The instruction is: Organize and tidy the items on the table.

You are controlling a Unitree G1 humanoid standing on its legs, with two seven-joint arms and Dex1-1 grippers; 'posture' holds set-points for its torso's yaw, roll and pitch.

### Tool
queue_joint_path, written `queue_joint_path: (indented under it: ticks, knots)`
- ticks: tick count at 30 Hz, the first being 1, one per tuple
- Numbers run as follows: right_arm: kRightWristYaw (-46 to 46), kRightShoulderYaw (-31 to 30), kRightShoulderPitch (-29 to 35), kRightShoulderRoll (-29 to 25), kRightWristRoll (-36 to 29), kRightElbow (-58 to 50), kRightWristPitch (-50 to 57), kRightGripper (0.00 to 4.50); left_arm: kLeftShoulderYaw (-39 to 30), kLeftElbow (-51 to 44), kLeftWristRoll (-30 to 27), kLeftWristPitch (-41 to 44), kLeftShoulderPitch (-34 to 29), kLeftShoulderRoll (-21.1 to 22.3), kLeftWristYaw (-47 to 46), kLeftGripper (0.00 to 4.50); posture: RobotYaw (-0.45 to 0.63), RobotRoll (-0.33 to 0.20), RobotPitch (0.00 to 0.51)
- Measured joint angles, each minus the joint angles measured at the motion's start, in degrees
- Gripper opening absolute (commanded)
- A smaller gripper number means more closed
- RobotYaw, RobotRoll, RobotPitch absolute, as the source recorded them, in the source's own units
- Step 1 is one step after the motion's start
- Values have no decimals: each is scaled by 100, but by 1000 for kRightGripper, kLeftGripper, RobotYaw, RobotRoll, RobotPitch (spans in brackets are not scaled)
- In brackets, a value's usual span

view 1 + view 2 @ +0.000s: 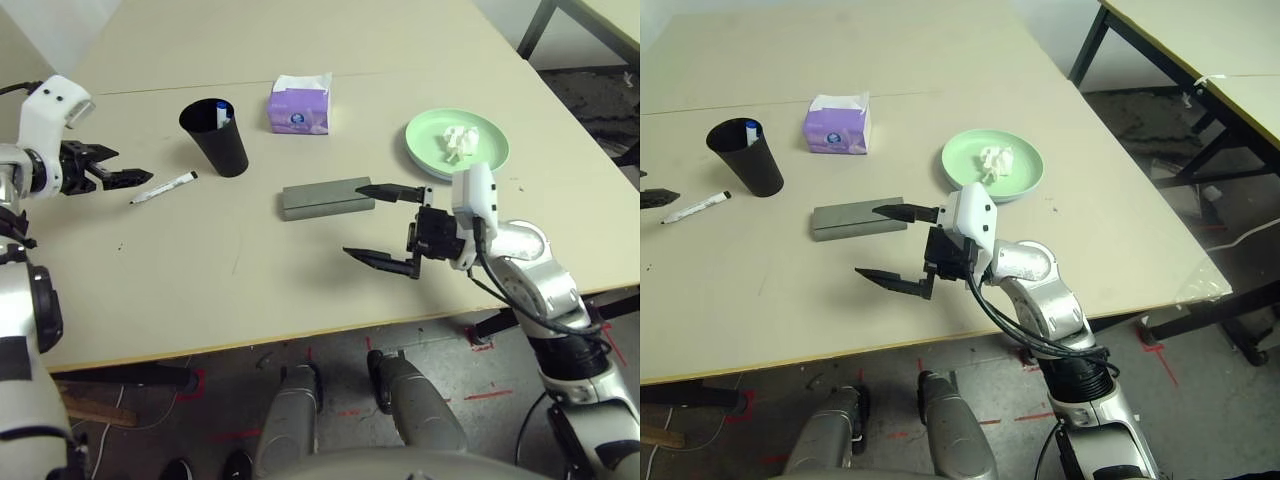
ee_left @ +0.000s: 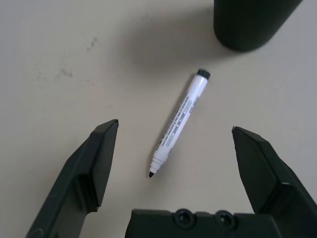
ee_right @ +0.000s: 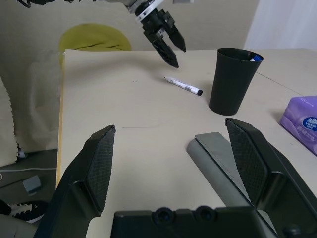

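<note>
A white marker [image 1: 163, 187] with a black end lies flat on the table [image 1: 200, 270], just left of the black cup [image 1: 215, 135]. A blue-capped marker [image 1: 220, 115] stands in that cup. My left gripper [image 1: 112, 172] is open beside the lying marker [image 2: 178, 121], which lies below and just ahead of its spread fingers [image 2: 99, 158]. The grey glasses case [image 1: 327, 197] lies mid-table. My right gripper [image 1: 378, 226] hovers open at the case's near right end [image 3: 218, 158], holding nothing. The purple tissue box [image 1: 298, 108] stands behind the case. A crumpled tissue [image 1: 458, 140] sits on the green plate [image 1: 485, 160].
A dark-legged table [image 1: 1200, 60] stands off the far right corner. The table's front edge [image 1: 300, 335] runs just below my right gripper. A thin seam [image 1: 150, 88] crosses the tabletop behind the cup and the tissue box.
</note>
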State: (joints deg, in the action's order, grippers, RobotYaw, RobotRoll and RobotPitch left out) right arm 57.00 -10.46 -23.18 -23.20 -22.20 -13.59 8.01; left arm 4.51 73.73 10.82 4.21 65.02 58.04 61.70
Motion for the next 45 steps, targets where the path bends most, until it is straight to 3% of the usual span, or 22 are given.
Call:
queue_joint_path:
  ticks: [8, 15, 26, 41, 45]
  knots:
    - [-170, -1, 236, -40, -2, -324, 119, 4500, 146, 193, 329, -201, 0, -291, -580, 4472, -236, 0, 233]
    - [-247, 3, 350, -112, -40, -590, 320, 4500, -161, 302, 187, 141, -34, -530, -1010, 4472, -235, 0, 243]
    - [-341, 15, 349, -174, -76, -698, 510, 4500, -846, 369, -211, 1474, -333, -545, -1062, 4472, -245, 0, 253]
    - [-435, 24, 286, -181, -134, -815, 628, 4500, -1230, 291, -422, 1649, -691, -479, -1061, 4472, -236, 0, 251]
    - [-435, 32, 108, -175, -151, -814, 628, 4500, -1207, 252, -406, 1602, -804, -444, -866, 3497, -233, 0, 251]
